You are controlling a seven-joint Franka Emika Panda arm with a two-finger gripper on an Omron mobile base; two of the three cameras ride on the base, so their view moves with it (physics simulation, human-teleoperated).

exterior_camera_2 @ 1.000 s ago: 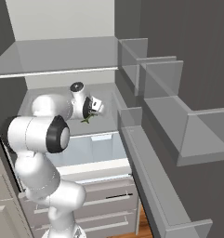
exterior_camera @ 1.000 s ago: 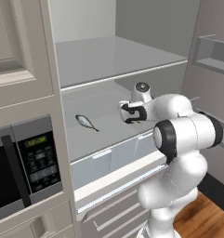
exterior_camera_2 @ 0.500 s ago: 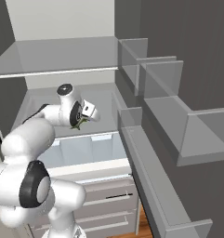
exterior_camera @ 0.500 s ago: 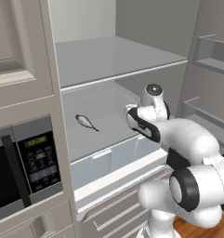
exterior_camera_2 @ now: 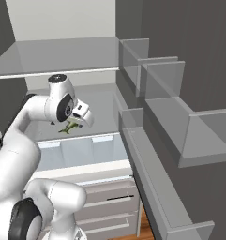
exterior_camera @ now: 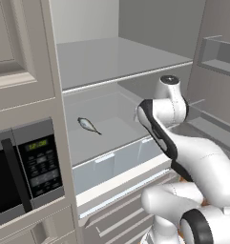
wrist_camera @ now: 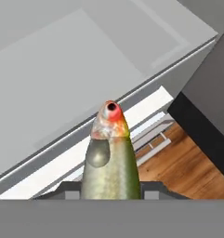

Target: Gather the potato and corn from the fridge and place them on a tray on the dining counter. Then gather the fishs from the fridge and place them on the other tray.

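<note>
Gripping 1 olive-green fish (wrist_camera: 111, 162) head-outward, the gripper (exterior_camera_2: 73, 124) is clamped narrowly on it above the fridge's (exterior_camera: 116, 59) lower glass shelf (exterior_camera: 111, 136). A 2nd fish (exterior_camera: 88, 125) is lying on that shelf, well apart to the left. The microwave (exterior_camera: 26, 171) is standing left of the compartment.

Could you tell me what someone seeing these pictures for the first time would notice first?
Most striking is the fish filling the middle of the hand view, olive-green with a red-tipped head, held in the shut gripper in front of the open fridge. A second fish lies alone on the fridge's middle shelf, left of the white arm. A black-fronted microwave sits in the cabinet to the left.
</note>
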